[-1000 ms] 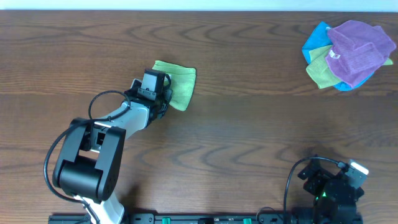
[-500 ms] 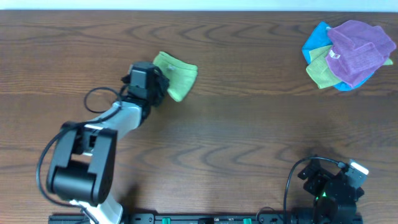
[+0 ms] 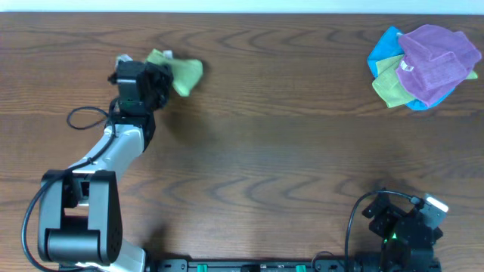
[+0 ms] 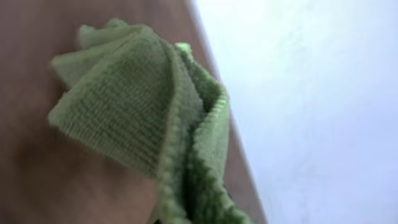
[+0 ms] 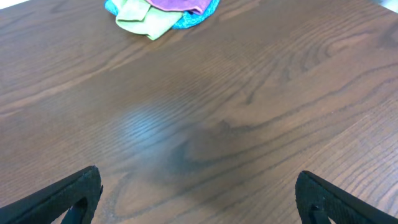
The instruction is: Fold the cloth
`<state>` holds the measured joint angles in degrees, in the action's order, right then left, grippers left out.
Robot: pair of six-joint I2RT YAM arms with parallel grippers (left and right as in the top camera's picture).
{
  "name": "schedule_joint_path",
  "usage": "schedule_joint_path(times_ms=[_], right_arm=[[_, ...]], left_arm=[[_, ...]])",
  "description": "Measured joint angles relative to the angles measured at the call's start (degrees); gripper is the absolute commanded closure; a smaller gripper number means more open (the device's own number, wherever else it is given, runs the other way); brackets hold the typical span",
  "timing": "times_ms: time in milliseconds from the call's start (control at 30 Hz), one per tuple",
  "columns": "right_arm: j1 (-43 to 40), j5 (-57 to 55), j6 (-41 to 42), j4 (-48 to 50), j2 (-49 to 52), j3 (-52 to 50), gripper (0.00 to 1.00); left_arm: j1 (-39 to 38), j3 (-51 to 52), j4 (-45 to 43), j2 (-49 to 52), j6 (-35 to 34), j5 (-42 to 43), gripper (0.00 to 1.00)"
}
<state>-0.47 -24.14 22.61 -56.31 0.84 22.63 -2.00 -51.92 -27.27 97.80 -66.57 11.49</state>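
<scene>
Up at the upper left of the overhead frame, the cloth (image 3: 180,69) is seen bunched into a lump. It is pinched by the left gripper (image 3: 157,75), whose jaws are pressed together on a gathered fold (the fingers themselves are hidden by the fuzz in the wrist view). It is held close to the top edge of the table (image 3: 265,151), and that is where trouble is likely. If it is let go or swung further that way, it could be lost over the edge. Several layers also seem to be caught in the one pinch, so a flat spread may not be achieved and any fold could be laid crooked. The lump is held up clear of the wood.

At the lower right, the right gripper (image 5: 199,198) is parked with its jaws spread wide and nothing between them.

Containers are looked for next, and none is found: no bin, tray or basket. At the upper right only a loose heap is seen, with a purple cloth (image 3: 435,60) laid over a blue cloth (image 3: 386,44) and a second green cloth (image 3: 387,87).
</scene>
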Motion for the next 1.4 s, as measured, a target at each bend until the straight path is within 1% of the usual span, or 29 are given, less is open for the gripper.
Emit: schedule_joint_path(times_ms=[67, 267, 367, 433, 467, 600, 700, 867, 967, 1000, 1033, 1067, 1100, 1133, 1300, 1400], right_arm=[[0.0, 0.0, 0.0, 0.0, 0.0, 0.0, 0.01], [0.0, 0.0, 0.0, 0.0, 0.0, 0.0, 0.01], [0.0, 0.0, 0.0, 0.0, 0.0, 0.0, 0.01], [0.0, 0.0, 0.0, 0.0, 0.0, 0.0, 0.01], [0.0, 0.0, 0.0, -0.1, -0.1, 0.0, 0.01], [0.0, 0.0, 0.0, 0.0, -0.1, 0.0, 0.01], [0.0, 0.0, 0.0, 0.0, -0.2, 0.0, 0.01], [0.0, 0.0, 0.0, 0.0, -0.2, 0.0, 0.01], [0.0, 0.0, 0.0, 0.0, -0.2, 0.0, 0.01], [0.0, 0.0, 0.0, 0.0, -0.2, 0.0, 0.01], [0.0, 0.0, 0.0, 0.0, -0.2, 0.0, 0.01], [0.0, 0.0, 0.0, 0.0, -0.2, 0.0, 0.01], [0.0, 0.0, 0.0, 0.0, -0.2, 0.0, 0.01], [0.0, 0.0, 0.0, 0.0, -0.2, 0.0, 0.01], [0.0, 0.0, 0.0, 0.0, -0.2, 0.0, 0.01], [0.0, 0.0, 0.0, 0.0, -0.2, 0.0, 0.01]], left_arm=[[0.9, -0.3, -2.0, 0.0, 1.8, -1.0, 0.94], [3.3, -2.6, -2.4, 0.4, 7.3, -3.8, 0.94], [3.5, -5.8, -2.9, 2.5, 9.7, -5.7, 0.94], [3.5, -8.8, -3.7, 5.9, 11.2, -6.8, 0.94], [3.5, -9.6, -3.9, 6.6, 11.4, -7.0, 0.94], [4.7, -18.0, -4.0, 16.8, 12.5, -7.6, 0.94], [5.7, -22.6, -3.8, 21.5, 12.6, -7.6, 0.94], [6.5, -25.8, -1.9, 24.6, 12.7, -7.8, 0.94], [6.6, -26.1, 3.0, 25.7, 12.7, -7.2, 0.94], [6.6, -26.2, 5.8, 26.2, 12.7, -6.8, 0.88], [6.6, -26.2, 8.6, 26.7, 12.6, -6.8, 0.64], [6.6, -26.2, 10.3, 27.1, 13.2, -6.8, 0.32], [6.6, -26.2, 12.0, 27.4, 13.0, -6.8, 0.09], [6.7, -26.2, 12.8, 27.6, 13.0, -6.8, 0.05], [7.3, -26.2, 11.7, 27.6, 13.1, -3.8, 0.05], [8.4, -26.2, 11.7, 27.6, 13.1, 0.2, 0.05]])
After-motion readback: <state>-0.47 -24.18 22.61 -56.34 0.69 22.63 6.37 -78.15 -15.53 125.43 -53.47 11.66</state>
